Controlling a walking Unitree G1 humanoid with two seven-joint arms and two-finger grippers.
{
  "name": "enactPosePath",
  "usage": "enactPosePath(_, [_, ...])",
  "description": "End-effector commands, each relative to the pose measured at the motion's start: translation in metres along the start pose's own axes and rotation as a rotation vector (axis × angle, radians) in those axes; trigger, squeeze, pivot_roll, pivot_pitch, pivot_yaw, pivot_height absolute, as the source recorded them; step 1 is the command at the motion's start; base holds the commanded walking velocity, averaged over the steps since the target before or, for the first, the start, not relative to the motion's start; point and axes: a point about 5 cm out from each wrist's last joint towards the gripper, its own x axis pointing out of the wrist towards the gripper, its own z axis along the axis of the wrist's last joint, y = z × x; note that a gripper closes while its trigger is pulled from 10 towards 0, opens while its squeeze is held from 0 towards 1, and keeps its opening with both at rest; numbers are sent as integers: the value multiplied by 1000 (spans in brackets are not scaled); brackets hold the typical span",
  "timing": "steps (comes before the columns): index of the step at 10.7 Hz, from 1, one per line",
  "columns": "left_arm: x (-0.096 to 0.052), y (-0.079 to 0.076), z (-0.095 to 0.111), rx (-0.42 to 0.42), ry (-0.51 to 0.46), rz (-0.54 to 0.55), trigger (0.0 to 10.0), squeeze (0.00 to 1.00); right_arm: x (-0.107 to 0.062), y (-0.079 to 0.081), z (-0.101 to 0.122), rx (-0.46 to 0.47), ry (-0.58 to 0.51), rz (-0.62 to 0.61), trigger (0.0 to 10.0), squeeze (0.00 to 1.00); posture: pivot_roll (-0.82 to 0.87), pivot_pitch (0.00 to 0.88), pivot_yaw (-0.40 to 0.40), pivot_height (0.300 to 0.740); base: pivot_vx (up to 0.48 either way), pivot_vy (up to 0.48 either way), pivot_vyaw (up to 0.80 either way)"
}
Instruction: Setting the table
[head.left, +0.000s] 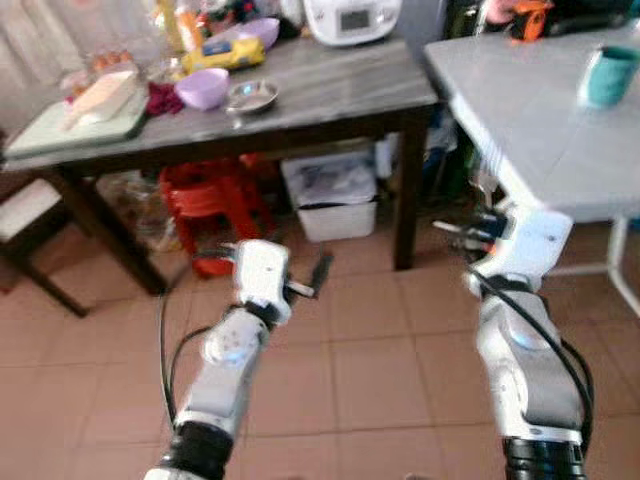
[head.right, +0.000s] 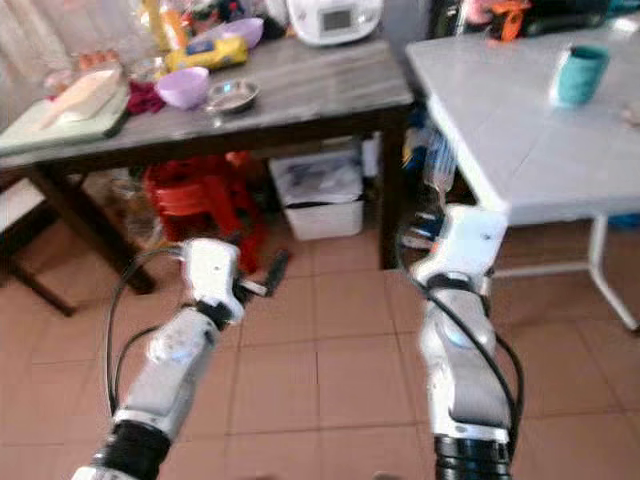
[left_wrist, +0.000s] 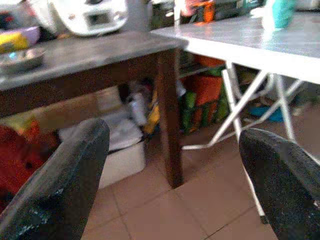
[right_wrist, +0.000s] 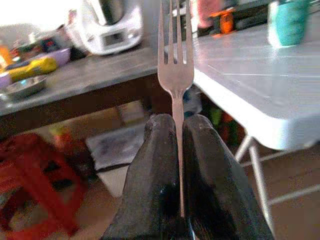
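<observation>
Two tables meet at a corner. Left table (head.left: 330, 90): cutting board (head.left: 75, 125) at left edge, two bowls (head.left: 203, 88) mid-front, cooker (head.left: 350, 18) at back right corner. Right table (head.left: 540, 120): cup (head.left: 610, 75) near right edge. Under left table: stool (head.left: 210, 205) left, bin (head.left: 330, 195) right. Right gripper (right_wrist: 177, 165) holds fork (right_wrist: 175, 65) just before right table's front corner.

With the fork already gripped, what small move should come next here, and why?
Probably turn left, towards the dark table, with the fork held in the right hand. It is shut on the fork, tines pointing away from the wrist, and it sits above the height of the table top near the corner. The white table carries a teal cup, an orange thing and some dark things at its far side. The left hand is open, holding nothing.
</observation>
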Motion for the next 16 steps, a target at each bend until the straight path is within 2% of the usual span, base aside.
enactPosePath(1, [-2, 10, 1, 18, 0, 26, 10000, 0, 0, 9, 4, 11, -20, 28, 10000, 0, -158, 58, 119, 740, 0, 458, 0])
enactPosePath(3, [-2, 9, 2, 35, -5, 31, 10000, 0, -1, 8, 3, 4, -20, 27, 10000, 0, -161, 59, 118, 740, 0, 353, 0])
enactPosePath(9, [-1, 8, 9, 23, -53, 17, 10000, 0, 0, 10, 5, -33, -36, 51, 10000, 0, -160, 51, 111, 740, 0, 0, 68])
enactPosePath(14, [-1, 5, 8, 14, -51, -4, 10000, 0, 0, 10, 4, -32, -35, 46, 10000, 0, -163, 52, 115, 740, 358, 0, 514])
enactPosePath(16, [-1, 3, 8, 11, -50, -11, 10000, 0, -1, 10, 3, -30, -32, 44, 10000, 0, -163, 55, 116, 740, 381, 0, 0])
